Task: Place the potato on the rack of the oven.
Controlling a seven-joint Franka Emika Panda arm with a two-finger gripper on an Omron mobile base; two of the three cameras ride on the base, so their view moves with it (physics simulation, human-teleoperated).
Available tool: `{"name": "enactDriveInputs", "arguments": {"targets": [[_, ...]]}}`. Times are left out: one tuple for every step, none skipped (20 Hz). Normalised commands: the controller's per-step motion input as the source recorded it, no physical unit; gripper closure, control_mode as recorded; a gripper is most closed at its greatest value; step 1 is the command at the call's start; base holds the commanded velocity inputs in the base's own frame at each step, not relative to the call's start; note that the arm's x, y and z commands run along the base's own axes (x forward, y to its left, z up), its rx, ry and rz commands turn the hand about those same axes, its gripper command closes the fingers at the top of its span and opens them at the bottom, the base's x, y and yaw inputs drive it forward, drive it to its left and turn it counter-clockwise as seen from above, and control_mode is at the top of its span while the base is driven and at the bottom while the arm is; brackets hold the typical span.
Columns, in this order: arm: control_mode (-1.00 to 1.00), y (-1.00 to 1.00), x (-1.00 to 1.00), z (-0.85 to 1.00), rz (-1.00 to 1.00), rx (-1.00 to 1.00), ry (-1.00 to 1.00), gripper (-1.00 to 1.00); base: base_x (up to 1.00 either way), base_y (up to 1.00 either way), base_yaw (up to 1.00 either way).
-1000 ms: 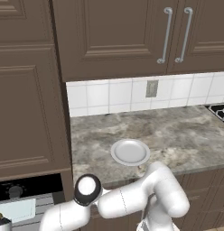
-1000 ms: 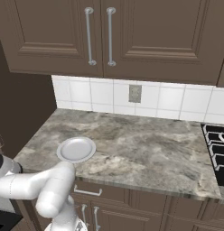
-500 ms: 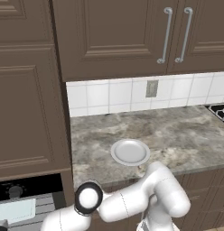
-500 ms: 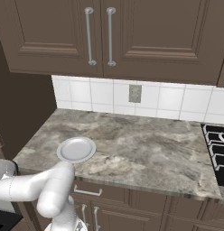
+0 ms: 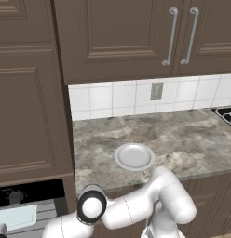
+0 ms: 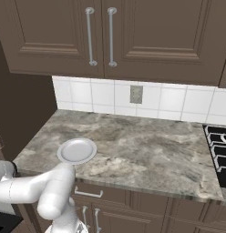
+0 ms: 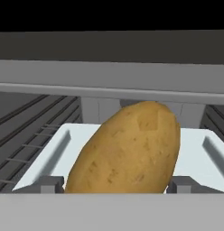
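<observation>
1. My claw (image 7: 114, 191) is clamped on the smooth golden-brown potato (image 7: 127, 149), held over the pale flat sheet (image 7: 195, 153) of the grey rack (image 7: 28, 149).
2. The round white plate (image 5: 134, 156) sits on the marbled grey worktop (image 5: 182, 135), well apart.

White robot arm with dark joints

The arm (image 5: 150, 204) has smooth, glossy white shells with rounded, thick segments, like tubes joined at bulging elbows. One joint (image 5: 91, 206) shows a dark ring around a round white cap. From the right side, the arm (image 6: 46, 189) looks mostly white, with a dark marking on its base and no cables.
</observation>
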Motion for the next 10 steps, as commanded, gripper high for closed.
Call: {"name": "enactDriveInputs", "arguments": {"targets": [[-1.0, 0.15, 0.11, 0.0, 0.0, 0.0, -0.1, 1.0, 0.0, 0.0, 0.0], [-1.0, 0.09, 0.15, 0.0, 0.0, 0.0, -0.08, 1.0, 0.0, 0.0, 0.0], [-1.0, 0.05, 0.17, 0.0, 0.0, 0.0, -0.05, 1.0, 0.0, 0.0, 0.0], [-1.0, 0.01, 0.25, 0.0, 0.0, 0.0, -0.05, 1.0, 0.0, 0.0, 0.0], [-1.0, 0.0, 0.28, 0.0, 0.0, 0.0, -0.04, 1.0, 0.0, 0.0, 0.0], [-1.0, 0.0, 0.31, 0.0, 0.0, 0.0, -0.03, 1.0, 0.0, 0.0, 0.0], [-1.0, 0.0, 0.39, 0.0, 0.0, 0.0, -0.01, 1.0, 0.0, 0.0, 0.0], [-1.0, 0.0, 0.39, 0.0, 0.0, 0.0, 0.0, 1.0, 0.0, 0.0, 0.0], [-1.0, 0.0, 0.43, 0.0, 0.0, 0.0, 0.0, 1.0, 0.0, 0.0, 0.0], [-1.0, 0.0, 0.41, 0.0, 0.0, 0.0, 0.0, 1.0, 0.0, 0.0, 0.0]]}}
